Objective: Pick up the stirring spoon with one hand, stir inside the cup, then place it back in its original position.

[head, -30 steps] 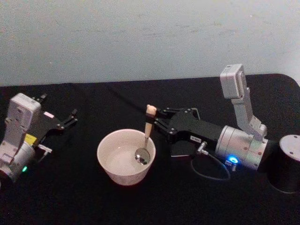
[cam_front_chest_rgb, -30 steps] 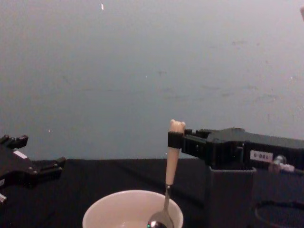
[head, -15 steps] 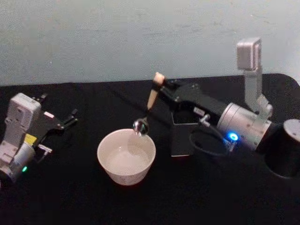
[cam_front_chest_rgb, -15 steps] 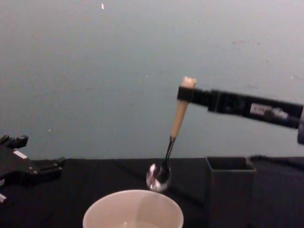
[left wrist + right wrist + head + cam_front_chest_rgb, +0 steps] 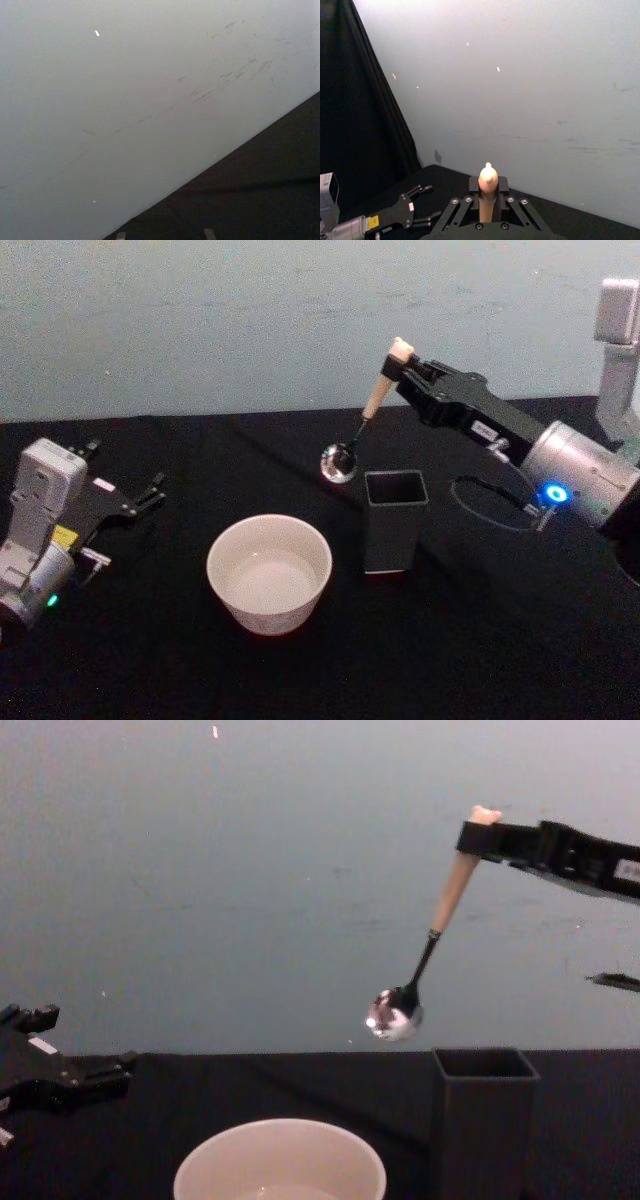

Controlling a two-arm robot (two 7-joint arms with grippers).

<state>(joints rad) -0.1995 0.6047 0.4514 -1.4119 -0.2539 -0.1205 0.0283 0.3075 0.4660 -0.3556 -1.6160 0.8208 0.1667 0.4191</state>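
Right claw [image 5: 400, 365] clamps stirring spoon [image 5: 364, 420] by its bear-head end, aloft over table's [image 5: 480, 640] far half. Spoon hangs tilted, bowl lowest, above and left of holder's [image 5: 392, 525] open top; cup [image 5: 268, 575] farther left. Left claw [image 5: 128, 466] idle, spread, near table's left edge.

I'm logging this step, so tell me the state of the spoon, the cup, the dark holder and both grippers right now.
stirring spoon: in the air, tilted, bowl down, outside both cup and holder.
cup: upright, no spoon in it.
holder: upright, open top, no spoon in it.
right gripper: shut on the spoon's handle near the bear head.
left gripper: open, holding nothing, parked on the left.
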